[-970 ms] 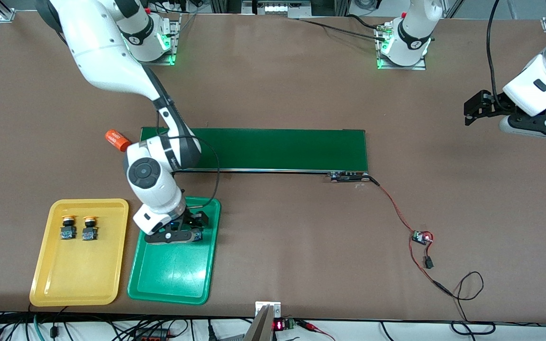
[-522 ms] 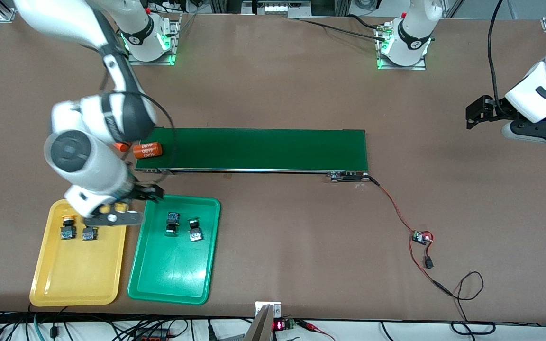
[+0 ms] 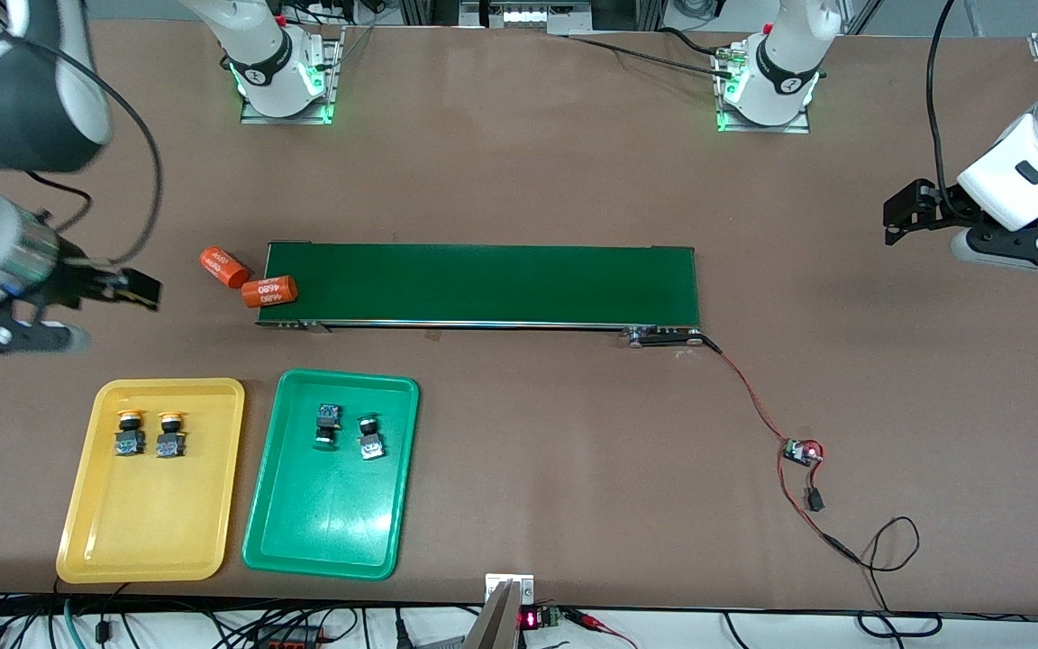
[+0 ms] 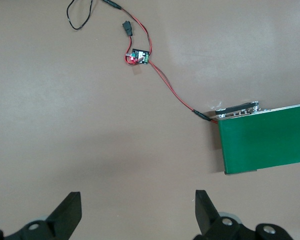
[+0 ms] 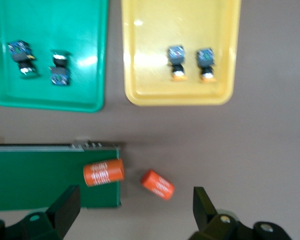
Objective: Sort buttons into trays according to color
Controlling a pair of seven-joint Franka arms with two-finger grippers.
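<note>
Two yellow-capped buttons [image 3: 129, 434] [image 3: 169, 434] stand side by side in the yellow tray [image 3: 150, 523]. Two green-capped buttons [image 3: 328, 424] [image 3: 370, 437] lie in the green tray [image 3: 321, 527]. The right wrist view shows both trays, yellow [image 5: 182, 25] and green [image 5: 55, 20], with the buttons in them. My right gripper [image 3: 5, 335] [image 5: 135, 205] hangs open and empty, high over the bare table at the right arm's end. My left gripper [image 3: 1019, 248] [image 4: 138, 210] waits open and empty over the table at the left arm's end.
A long dark-green conveyor belt [image 3: 501, 284] crosses the table's middle. Two orange cylinders [image 3: 223, 268] [image 3: 269, 291] lie at its end toward the right arm. A small circuit board [image 3: 803, 451] with red and black wires lies nearer the front camera, toward the left arm's end.
My right gripper rose off the green tray, leaving a green-capped button there, and swung across the yellow tray out to the right arm's end. The left arm barely shifted.
</note>
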